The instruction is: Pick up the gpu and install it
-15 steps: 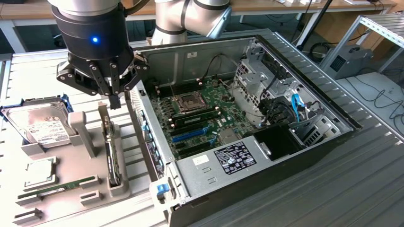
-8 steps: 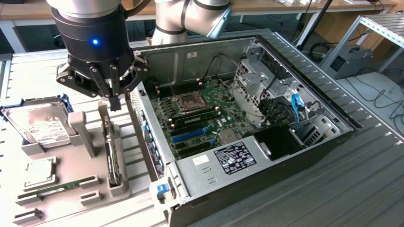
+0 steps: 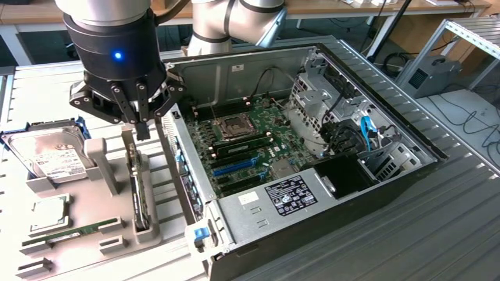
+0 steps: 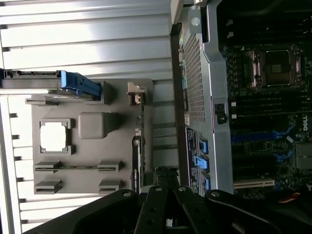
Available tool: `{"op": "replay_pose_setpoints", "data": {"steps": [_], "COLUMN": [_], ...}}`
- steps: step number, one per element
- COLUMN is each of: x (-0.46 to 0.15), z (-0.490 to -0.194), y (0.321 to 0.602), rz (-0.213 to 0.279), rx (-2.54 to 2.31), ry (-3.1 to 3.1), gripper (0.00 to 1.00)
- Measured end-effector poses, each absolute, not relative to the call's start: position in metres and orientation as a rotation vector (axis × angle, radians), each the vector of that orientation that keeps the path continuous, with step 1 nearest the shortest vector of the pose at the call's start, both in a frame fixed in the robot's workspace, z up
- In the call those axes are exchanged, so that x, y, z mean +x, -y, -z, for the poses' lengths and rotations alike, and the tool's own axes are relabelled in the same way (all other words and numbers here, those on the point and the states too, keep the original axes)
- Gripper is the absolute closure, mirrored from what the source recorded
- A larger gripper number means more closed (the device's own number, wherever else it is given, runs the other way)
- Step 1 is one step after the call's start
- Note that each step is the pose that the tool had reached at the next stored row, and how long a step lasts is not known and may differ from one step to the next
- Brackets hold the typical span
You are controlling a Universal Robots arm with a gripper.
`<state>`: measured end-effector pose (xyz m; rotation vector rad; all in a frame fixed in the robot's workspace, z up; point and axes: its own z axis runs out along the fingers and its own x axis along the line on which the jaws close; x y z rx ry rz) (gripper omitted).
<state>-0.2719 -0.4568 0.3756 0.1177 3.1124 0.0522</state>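
Note:
The gpu (image 3: 139,196) is a slim dark card standing on edge in a slot of the grey holder (image 3: 100,157), left of the open computer case (image 3: 258,202) in the exterior view. My gripper (image 3: 143,133) hangs just above the card's far end with its fingers shut together and nothing between them. In the wrist view the gpu (image 4: 138,151) runs edge-on on the holder (image 4: 92,124), and my gripper (image 4: 165,179) sits near one end of it. The motherboard (image 3: 250,137) lies exposed inside the case, with blue expansion slots (image 3: 234,168).
On the holder also sit a silver hard drive with a blue frame (image 3: 48,155), a processor chip (image 3: 48,213) and a thin green memory stick (image 3: 67,235). The case's tall side wall (image 3: 181,170) stands right next to the gpu. Drive cages and cables (image 3: 355,134) crowd the case's far end.

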Motion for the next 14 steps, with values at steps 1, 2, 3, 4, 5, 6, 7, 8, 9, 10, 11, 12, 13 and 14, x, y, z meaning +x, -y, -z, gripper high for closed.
{"op": "replay_pose_setpoints", "data": {"steps": [1,2,3,4,5,6,7,8,9,10,11,12,13,14], "x": [-0.2720,-0.2720,-0.2721,-0.2722,-0.2723,-0.2723,-0.2724,-0.2725,-0.2726,-0.2727,-0.2727,-0.2728,-0.2729,-0.2729], "z": [-0.3755,-0.3754,-0.3753,-0.3753,-0.3752,-0.3752,-0.3752,-0.3751,-0.3750,-0.3749,-0.3749,-0.3748,-0.3748,-0.3747], "y": [0.4572,0.4577,0.4583,0.4586,0.4591,0.4596,0.4600,0.4605,0.4609,0.4615,0.4619,0.4623,0.4627,0.4632], "rz": [-0.052,-0.052,-0.052,-0.052,-0.052,-0.052,-0.052,-0.052,-0.052,-0.052,-0.052,-0.052,-0.052,-0.052], "rx": [0.118,0.118,0.118,0.118,0.118,0.118,0.118,0.118,0.118,0.118,0.118,0.118,0.118,0.118], "ry": [-3.112,-3.112,-3.112,-3.112,-3.112,-3.113,-3.112,-3.112,-3.112,-3.112,-3.112,-3.112,-3.112,-3.112], "gripper": [0.89,0.89,0.89,0.89,0.89,0.89,0.89,0.89,0.89,0.89,0.89,0.89,0.89,0.89]}}
